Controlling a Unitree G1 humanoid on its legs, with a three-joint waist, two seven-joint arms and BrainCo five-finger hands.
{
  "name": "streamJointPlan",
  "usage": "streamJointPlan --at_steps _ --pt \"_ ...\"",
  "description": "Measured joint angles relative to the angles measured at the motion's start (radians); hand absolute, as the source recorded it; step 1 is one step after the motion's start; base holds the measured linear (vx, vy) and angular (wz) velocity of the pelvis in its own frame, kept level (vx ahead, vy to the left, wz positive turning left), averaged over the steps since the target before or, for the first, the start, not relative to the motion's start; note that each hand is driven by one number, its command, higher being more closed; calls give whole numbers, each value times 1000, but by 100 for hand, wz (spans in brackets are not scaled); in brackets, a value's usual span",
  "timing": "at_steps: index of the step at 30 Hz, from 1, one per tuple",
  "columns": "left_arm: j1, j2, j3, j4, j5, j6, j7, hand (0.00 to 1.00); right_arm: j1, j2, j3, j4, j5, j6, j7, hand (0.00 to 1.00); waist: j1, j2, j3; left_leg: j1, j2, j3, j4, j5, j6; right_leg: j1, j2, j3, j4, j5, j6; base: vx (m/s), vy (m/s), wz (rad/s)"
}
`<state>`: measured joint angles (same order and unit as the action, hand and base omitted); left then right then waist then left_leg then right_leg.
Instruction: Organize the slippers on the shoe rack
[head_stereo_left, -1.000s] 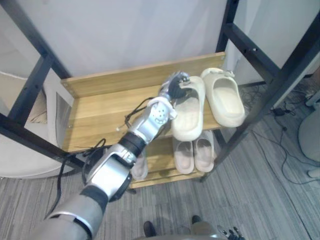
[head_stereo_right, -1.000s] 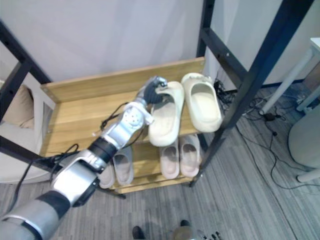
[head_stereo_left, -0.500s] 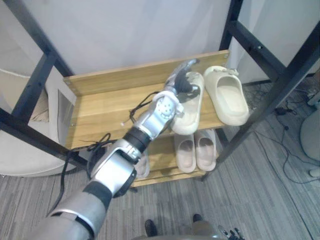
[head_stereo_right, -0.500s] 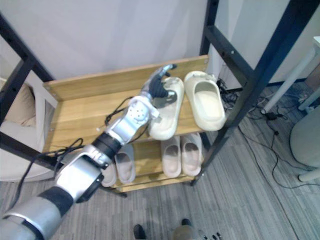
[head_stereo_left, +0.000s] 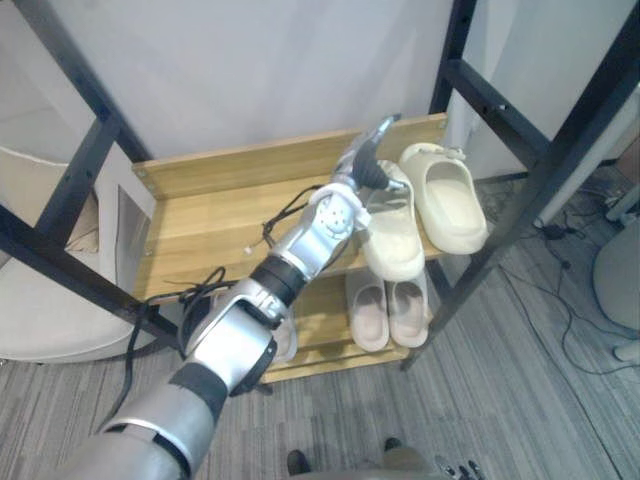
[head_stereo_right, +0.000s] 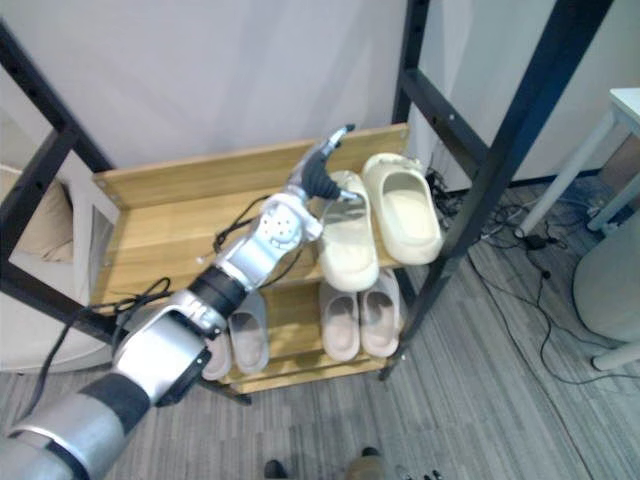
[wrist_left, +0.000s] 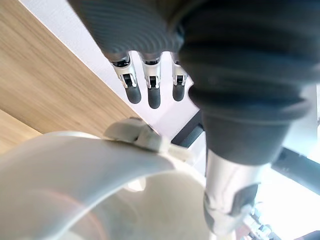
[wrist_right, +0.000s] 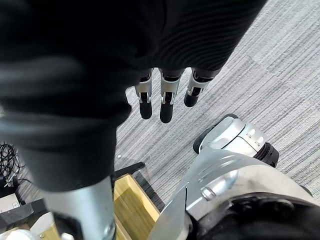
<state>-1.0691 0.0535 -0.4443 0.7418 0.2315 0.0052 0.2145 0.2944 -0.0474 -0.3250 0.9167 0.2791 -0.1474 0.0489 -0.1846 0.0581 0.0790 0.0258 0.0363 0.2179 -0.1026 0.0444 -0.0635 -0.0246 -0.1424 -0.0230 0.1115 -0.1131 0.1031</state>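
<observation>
Two cream slippers lie side by side at the right end of the rack's upper wooden shelf (head_stereo_left: 220, 220). My left hand (head_stereo_left: 358, 165) hovers over the toe of the left cream slipper (head_stereo_left: 395, 235), open, its fingers (wrist_left: 148, 85) straight and pointing at the back wall, with nothing held. The slipper's strap (wrist_left: 75, 170) shows just below those fingers, and its heel reaches the shelf's front edge. The right cream slipper (head_stereo_left: 445, 200) lies close beside it. My right hand (wrist_right: 165, 100) hangs open above the grey carpet.
On the lower shelf sits a pinkish pair (head_stereo_left: 388, 305), with a greyish slipper (head_stereo_right: 248, 338) to its left partly behind my arm. Black frame posts (head_stereo_left: 520, 190) flank the rack. A pale cushion (head_stereo_left: 40, 300) is at left, cables (head_stereo_left: 560, 230) on the floor at right.
My left hand's fingers have uncurled and let go of the left cream slipper. That slipper has swung straighter and now lies alongside the right one.
</observation>
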Motion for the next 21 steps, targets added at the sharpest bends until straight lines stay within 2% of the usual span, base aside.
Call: streamJointPlan --at_steps 7,9,10,11,15,21 --pt "51 27 62 -32 -38 0 8 0 -2 -25 57 1 0 0 1 0 -7 -2 1 11 1 -17 0 2 -1 28 4 -25 -32 11 -4 -16 -5 7" --pt "128 60 83 -169 -80 -7 27 0 0 -29 65 5 0 0 1 0 -9 -3 2 11 0 -24 0 2 -1 36 4 -33 -40 12 -5 7 -13 6" --pt "135 61 85 -181 -84 -8 27 0 1 -29 65 6 0 0 1 0 -10 -4 2 11 0 -25 0 2 -1 39 4 -35 -41 12 -5 24 -24 26" --pt "210 68 98 -291 -127 -24 41 0 1 -33 79 14 0 0 1 0 -10 -11 7 17 1 -44 0 2 -2 61 4 -56 -55 14 -7 15 -20 24" --pt "316 85 116 -406 -195 -46 43 0 0 -40 101 17 0 0 1 0 3 -15 7 18 1 -53 0 2 -2 75 4 -70 -66 15 -8 8 -16 13" --pt "489 88 118 -534 -277 -68 34 0 -1 -44 137 23 -2 -1 -1 0 20 -35 19 28 0 -69 0 2 -2 100 4 -87 -80 15 -9 -5 -9 7"
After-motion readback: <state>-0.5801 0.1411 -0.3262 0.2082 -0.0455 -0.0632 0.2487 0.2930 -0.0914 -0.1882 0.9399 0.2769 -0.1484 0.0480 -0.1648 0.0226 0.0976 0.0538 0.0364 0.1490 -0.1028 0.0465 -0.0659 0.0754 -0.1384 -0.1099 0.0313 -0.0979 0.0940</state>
